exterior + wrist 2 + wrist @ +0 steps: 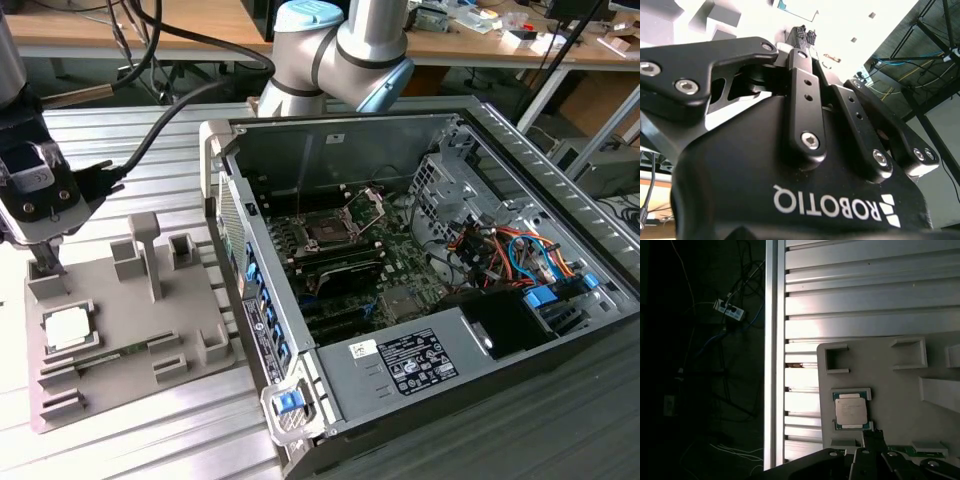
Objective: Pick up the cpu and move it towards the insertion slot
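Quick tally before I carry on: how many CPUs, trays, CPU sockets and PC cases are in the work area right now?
cpu: 1
grey tray: 1
insertion slot: 1
open computer case: 1
Total: 4

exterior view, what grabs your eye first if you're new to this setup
The big open computer case on the exterior view's right, its insertion slot shining on the green motherboard. On the exterior view's left, the cpu lies bright on the grey tray, with the claw hanging close by it.
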Action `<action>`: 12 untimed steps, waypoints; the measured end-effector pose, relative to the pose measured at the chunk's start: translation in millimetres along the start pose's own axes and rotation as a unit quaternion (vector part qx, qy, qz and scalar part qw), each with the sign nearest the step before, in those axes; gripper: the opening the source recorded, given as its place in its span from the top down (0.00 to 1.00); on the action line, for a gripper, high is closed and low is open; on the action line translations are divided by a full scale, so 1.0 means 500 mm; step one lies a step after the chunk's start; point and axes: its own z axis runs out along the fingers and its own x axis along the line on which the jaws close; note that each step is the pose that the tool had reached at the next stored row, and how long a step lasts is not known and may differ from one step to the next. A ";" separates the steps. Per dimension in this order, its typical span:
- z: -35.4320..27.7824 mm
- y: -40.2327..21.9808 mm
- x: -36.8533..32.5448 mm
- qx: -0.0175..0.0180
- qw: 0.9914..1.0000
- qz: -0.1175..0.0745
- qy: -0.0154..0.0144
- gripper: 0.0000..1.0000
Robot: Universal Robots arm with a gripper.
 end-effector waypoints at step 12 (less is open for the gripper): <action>0.006 0.000 0.000 0.000 1.000 0.000 0.000 0.89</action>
